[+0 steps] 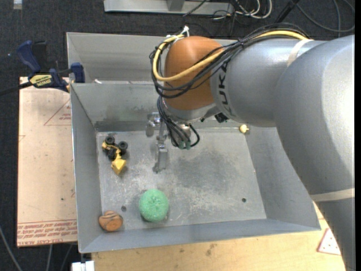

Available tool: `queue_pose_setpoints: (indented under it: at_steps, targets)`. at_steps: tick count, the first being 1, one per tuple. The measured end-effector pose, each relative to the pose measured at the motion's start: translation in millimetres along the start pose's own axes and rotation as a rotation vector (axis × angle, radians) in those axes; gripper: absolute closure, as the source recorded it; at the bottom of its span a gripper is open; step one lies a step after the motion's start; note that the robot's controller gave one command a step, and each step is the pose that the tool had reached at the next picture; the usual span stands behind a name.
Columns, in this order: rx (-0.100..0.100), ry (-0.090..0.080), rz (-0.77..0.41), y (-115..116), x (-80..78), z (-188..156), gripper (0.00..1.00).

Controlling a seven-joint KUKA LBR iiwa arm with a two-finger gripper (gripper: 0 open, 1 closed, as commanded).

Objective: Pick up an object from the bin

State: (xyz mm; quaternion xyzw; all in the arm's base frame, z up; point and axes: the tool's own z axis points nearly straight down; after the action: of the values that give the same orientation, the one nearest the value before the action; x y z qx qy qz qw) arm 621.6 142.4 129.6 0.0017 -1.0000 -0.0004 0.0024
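Gripper [161, 164] hangs low over bare patch of bin [225, 179] floor, nothing directly under it. Jaws: honestly can't tell if wide or narrow from this angle, no thing seen between them.

Nearest candidates: yellow-and-black toy [115, 154] near, toward view's left; fuzzy green ball [153, 205] nearer front wall. Brown lump [111, 221] in front-left corner.

Risks imo:
- closing right here = grabs air
- toy looks small and jumbled, near side wall, could get shoved instead of pinched
- ball round, probably soft, off-centre pinch might roll it away
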Motion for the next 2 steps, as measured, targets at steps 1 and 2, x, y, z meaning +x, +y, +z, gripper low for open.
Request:
queue_pose_setpoints:
  at_steps: [1,2]
  targets:
    - [-0.001,-0.006,0.003,-1,-1.3,-5,0.0]
    - [-0.003,-0.01,-0.004,77,-0.8,58,0.0]
